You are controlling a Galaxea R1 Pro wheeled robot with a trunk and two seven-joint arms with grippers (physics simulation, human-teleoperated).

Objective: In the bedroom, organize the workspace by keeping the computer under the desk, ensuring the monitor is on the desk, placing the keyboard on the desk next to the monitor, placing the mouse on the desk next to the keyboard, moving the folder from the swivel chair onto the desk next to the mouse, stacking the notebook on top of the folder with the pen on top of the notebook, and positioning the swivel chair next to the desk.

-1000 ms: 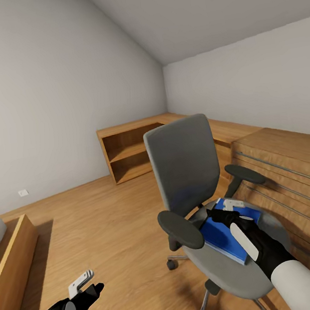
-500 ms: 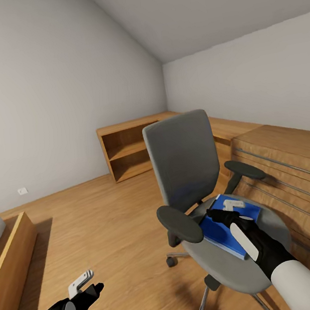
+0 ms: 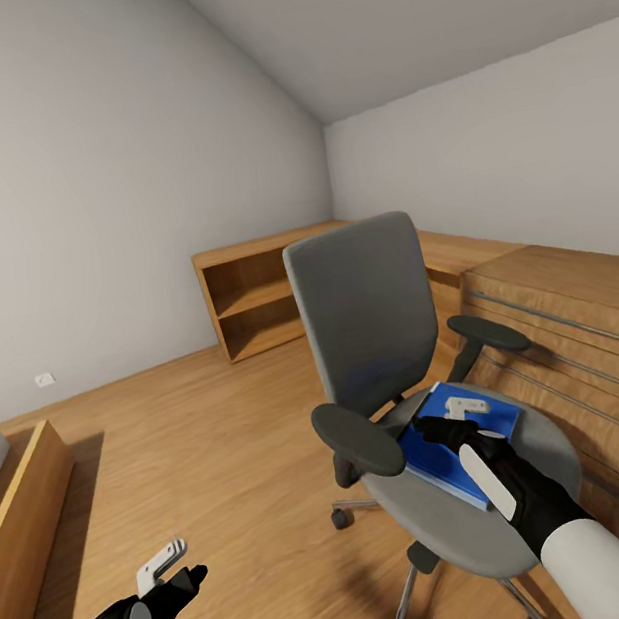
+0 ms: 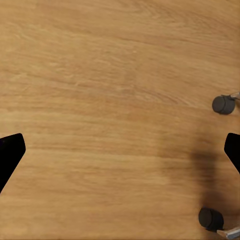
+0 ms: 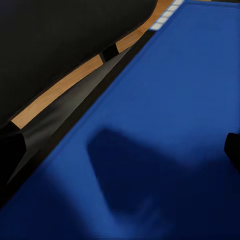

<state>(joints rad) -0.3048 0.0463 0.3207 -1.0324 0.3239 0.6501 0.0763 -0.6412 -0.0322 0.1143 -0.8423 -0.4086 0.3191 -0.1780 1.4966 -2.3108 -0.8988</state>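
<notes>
The right end effector (image 3: 450, 424) is down over the blue folder (image 3: 456, 451), and its black tips are still above it, not touching it. In the right wrist view the folder (image 5: 165, 130) is very close, and a dark tip pokes in at each side with blue between them, so the fingers look spread apart and are not pinching anything yet.

The folder lies flat on the seat of the swivel chair (image 3: 372, 319), near the side with the far armrest. It is thin and flat, so the fingers may have no edge to get under. If they close on the flat top, they could just slide and push the folder along the seat or off onto the wooden floor (image 3: 220, 437).

The chair has little wheels (image 4: 223, 104). A hard push down or sideways could make it roll or spin away, and then the grab would miss. The arm could also bump the near armrest (image 3: 358, 438).

The left end effector (image 3: 167, 568) hangs low over the floor, well apart from the chair, fingers wide apart and holding nothing. It cannot steady the chair from there.

The wooden drawer chest (image 3: 588, 331) stands just beside the chair, so a rolling chair could knock into it.
</notes>
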